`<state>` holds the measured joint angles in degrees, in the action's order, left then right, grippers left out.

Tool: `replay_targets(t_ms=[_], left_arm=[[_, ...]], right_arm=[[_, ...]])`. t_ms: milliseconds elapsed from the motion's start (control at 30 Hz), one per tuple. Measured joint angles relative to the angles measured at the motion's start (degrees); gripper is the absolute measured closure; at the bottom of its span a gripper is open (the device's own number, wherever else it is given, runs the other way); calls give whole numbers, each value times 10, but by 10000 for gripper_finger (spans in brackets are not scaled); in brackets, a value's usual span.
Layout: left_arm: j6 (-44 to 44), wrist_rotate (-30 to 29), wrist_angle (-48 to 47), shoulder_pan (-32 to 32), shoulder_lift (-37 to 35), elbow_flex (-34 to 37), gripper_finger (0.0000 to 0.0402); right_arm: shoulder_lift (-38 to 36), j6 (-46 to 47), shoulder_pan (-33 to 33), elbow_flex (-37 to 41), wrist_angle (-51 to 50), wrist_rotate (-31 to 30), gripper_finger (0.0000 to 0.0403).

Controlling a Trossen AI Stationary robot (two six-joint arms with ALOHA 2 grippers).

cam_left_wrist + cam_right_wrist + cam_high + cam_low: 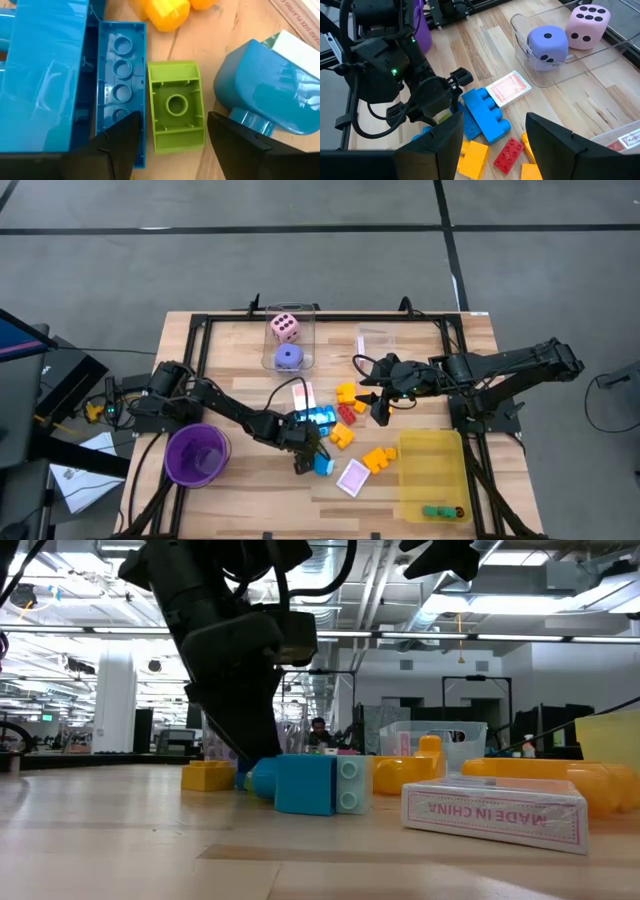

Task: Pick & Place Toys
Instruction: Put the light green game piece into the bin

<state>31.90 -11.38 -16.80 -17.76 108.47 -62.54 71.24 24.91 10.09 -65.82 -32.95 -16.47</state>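
Note:
The toys lie in a heap at the table's middle: yellow (345, 393), red (347, 413), orange (377, 459) and blue (323, 467) blocks and a pink-white card (352, 478). My left gripper (305, 457) is low over the heap and open. Its fingers stand on either side of a green block (176, 106) that lies hollow side up on the table, and a narrow gap shows on each side. A long blue brick (120, 75) lies beside it. My right gripper (381, 412) hangs open and empty above the heap's right side.
A clear box (305, 352) at the far side holds a pink die (285, 328) and a purple die (289, 357). A second clear box (376, 340) stands to its right. A yellow tray (430, 465) is at the near right and a purple cup (197, 456) at the near left.

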Motion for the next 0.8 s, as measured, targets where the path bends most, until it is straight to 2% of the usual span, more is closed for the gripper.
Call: replay_targets(t_ms=[167, 400, 700, 800], left_arm=[[0, -3, 1, 0, 0, 0, 198], [1, -7, 5, 0, -3, 0, 263], [3, 1, -2, 5, -33, 0, 254], [1, 29, 2, 14, -57, 0, 259]], right_arm=[[0, 0, 0, 0, 0, 0, 196], [0, 1, 0, 0, 0, 0, 196], [0, -13, 0, 0, 5, -1, 196], [0, -43, 0, 0, 8, -1, 196]])
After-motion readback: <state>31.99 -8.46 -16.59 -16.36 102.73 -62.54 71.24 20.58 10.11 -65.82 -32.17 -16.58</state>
